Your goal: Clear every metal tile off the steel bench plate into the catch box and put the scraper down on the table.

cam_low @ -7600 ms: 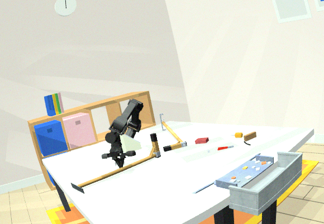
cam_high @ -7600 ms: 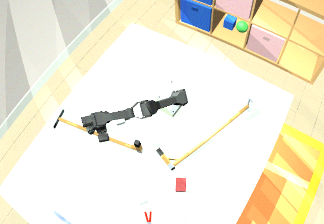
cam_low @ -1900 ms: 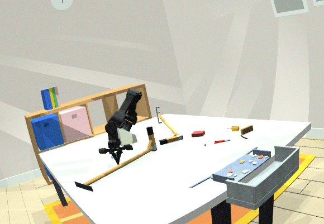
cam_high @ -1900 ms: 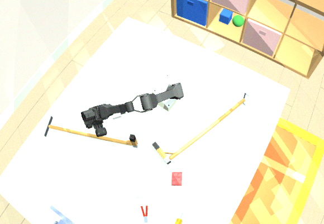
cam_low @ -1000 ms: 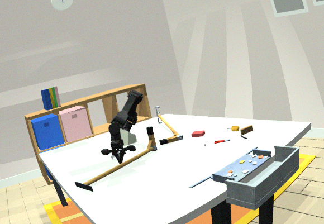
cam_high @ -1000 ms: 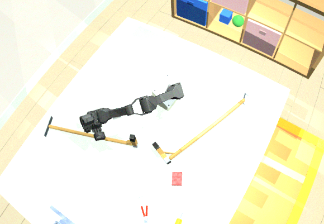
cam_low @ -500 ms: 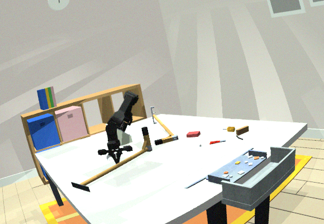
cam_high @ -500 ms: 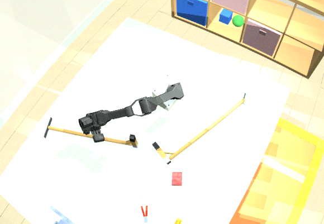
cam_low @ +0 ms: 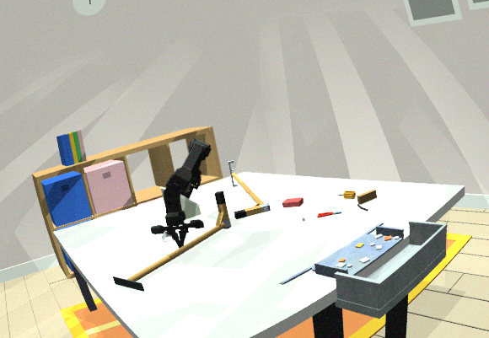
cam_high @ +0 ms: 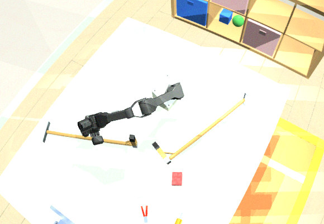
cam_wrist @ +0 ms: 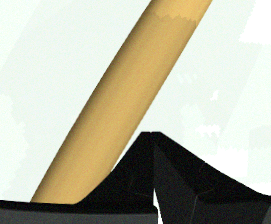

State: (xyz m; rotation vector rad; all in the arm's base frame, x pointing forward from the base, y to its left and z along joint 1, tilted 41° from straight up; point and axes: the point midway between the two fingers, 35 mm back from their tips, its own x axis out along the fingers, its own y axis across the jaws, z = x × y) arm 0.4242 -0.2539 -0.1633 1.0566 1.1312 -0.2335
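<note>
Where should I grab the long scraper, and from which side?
Its wooden shaft, near mid-length, from straight above with the pincer spanning it: the scraper lies flat on the table, shaft bare. The pincer is shut beside the shaft; open it first.

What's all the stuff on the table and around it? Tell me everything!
long scraper: one, tan with dark blade, lying on the table under the gripper
hooked pole: one, tan, mid-table
red block: one, near the pole
tiles: several, white and orange, on the bench plate
bench plate: one, grey-blue, table edge
catch box: one, grey, beside the plate
shelf: one, wooden, behind the table
ball: one, green, in the shelf
arm: one, dark grey
gripper: one, shut, empty
</note>
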